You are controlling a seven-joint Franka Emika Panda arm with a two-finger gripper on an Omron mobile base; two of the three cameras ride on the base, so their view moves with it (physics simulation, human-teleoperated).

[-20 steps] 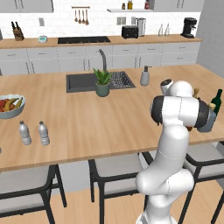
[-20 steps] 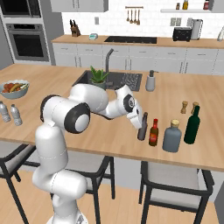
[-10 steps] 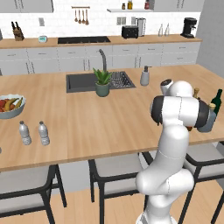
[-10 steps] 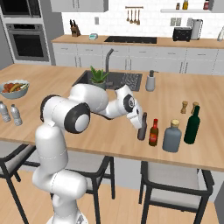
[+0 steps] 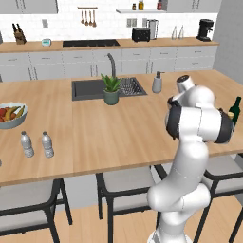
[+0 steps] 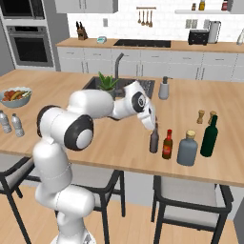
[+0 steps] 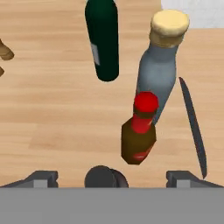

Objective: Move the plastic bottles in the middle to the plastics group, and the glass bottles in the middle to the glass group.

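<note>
Claw (image 6: 153, 127): wide open, holding nothing, poised over the cap of the near-black bottle (image 6: 154, 141).
Near-black bottle: upright on the bench (image 6: 124, 143), just at 9 o'clock of the brown bottle (image 6: 167, 144).
Brown bottle: red cap, beside the grey-blue bottle (image 6: 187, 148); touching or not, hard to say.
Green wine bottle (image 6: 209, 136): at 2 o'clock of the grey-blue one.
Plastic bottles (image 5: 37, 144): paired near the bench's left end, at 6 o'clock of the fruit bowl (image 5: 10, 115).
</note>
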